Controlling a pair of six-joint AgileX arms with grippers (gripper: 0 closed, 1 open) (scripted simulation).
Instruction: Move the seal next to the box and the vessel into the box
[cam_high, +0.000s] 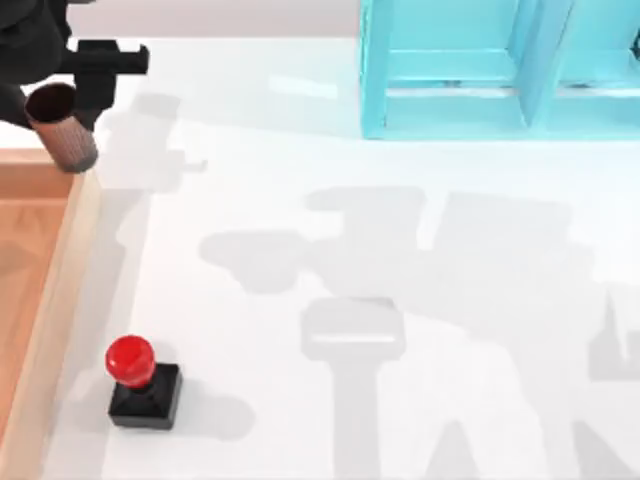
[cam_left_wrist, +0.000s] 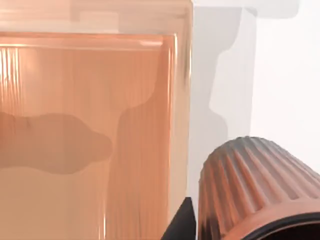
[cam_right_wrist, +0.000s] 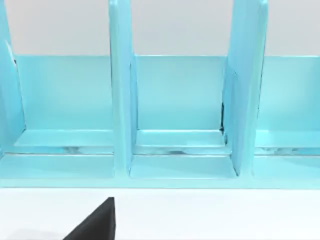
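Top view: the left gripper (cam_high: 62, 95), at the desk's far left corner, is clamped on the cup (cam_high: 62, 127) above the box (cam_high: 60, 290) rim. Ribbed, stiff, light; likely a side grip. The seal (cam_high: 140, 380) stands beside the box. I cannot tell the right gripper's jaws.

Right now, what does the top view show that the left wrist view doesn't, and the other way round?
Top view alone: the seal standing on the white table just right of the box rim, outside it, and the cyan frame at the table's far right. The left gripper is at the far left corner, carrying the vessel.

Left wrist view alone: the vessel's ribbed wall up close.

Both: the vessel, the box rim and the white table. In both, the vessel sits over the table near the rim, not yet inside.
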